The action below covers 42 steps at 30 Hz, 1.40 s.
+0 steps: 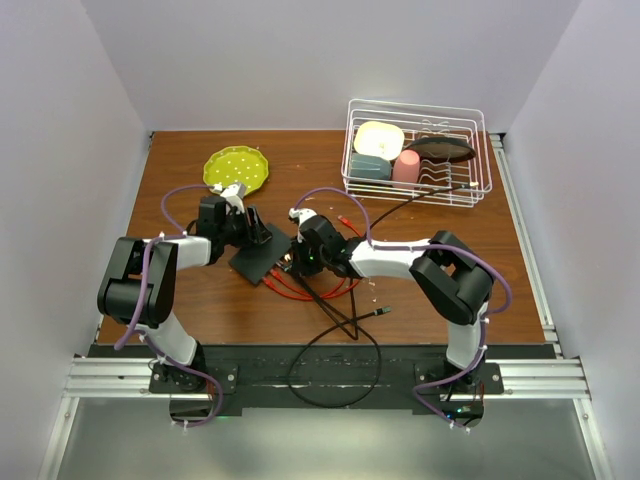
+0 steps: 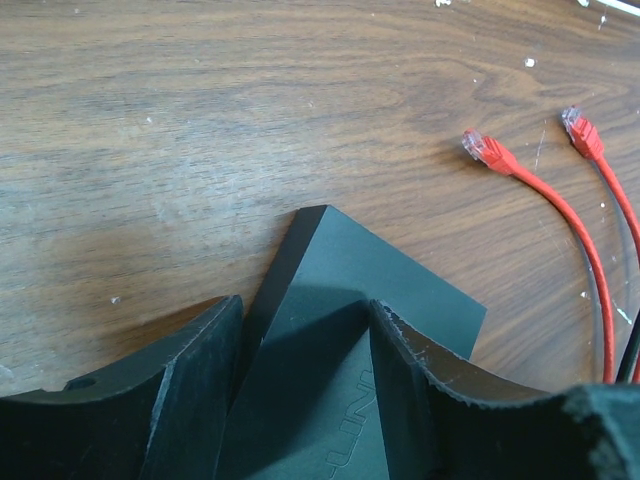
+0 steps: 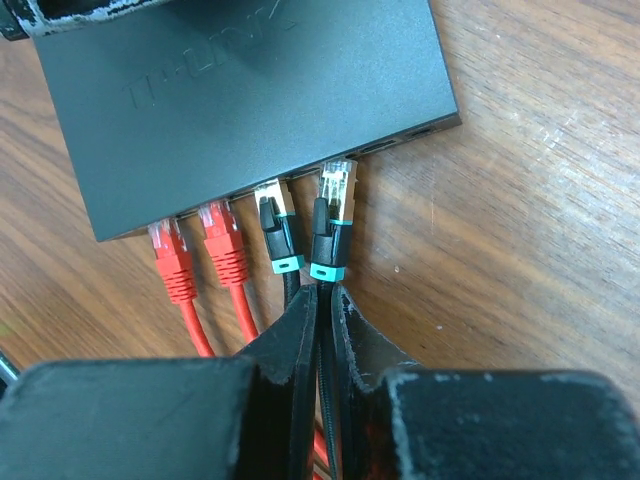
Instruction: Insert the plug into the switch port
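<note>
Left gripper (image 2: 305, 345) half-open, straddling corner of flat matte-black switch box (image 3: 250, 90) without gripping it; right gripper (image 3: 322, 335) pinched shut on thin black cable (image 3: 321, 300) behind metal-tipped teal-collared plug (image 3: 334, 215), seemingly not seated.

Top view is bright and even, lit from overhead: only soft shadows on the table (image 1: 420, 300), no glare, walls a soft pale grey. Left wrist: pale sheen on the wood, box (image 2: 340, 290) half in shadow, left fingers (image 2: 190, 390) soft. Right wrist: plug (image 3: 335, 215) sharp with a glint on its metal tip, right fingers (image 3: 290, 370) dark and blurred.
</note>
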Each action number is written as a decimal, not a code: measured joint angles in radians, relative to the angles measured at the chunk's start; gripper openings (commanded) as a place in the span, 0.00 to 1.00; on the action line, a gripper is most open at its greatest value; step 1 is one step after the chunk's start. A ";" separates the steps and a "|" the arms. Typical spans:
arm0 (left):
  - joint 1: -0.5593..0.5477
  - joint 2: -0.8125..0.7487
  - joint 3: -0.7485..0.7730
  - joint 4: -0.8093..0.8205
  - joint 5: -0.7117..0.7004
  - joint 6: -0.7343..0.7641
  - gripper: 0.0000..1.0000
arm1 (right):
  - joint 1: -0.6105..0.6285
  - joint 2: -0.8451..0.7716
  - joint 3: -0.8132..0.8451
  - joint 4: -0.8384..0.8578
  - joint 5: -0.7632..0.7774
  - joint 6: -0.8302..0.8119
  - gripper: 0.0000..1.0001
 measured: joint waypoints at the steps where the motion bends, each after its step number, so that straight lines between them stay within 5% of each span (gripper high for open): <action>1: 0.000 -0.001 0.000 0.000 0.000 0.003 0.59 | 0.000 0.000 0.000 0.000 -0.001 -0.004 0.00; 17: 0.004 0.001 -0.060 0.143 0.080 0.020 0.71 | -0.017 0.029 0.007 0.011 -0.068 -0.139 0.00; 42: 0.014 0.053 -0.126 0.375 0.235 0.014 0.71 | -0.051 0.014 0.008 -0.060 -0.208 -0.298 0.00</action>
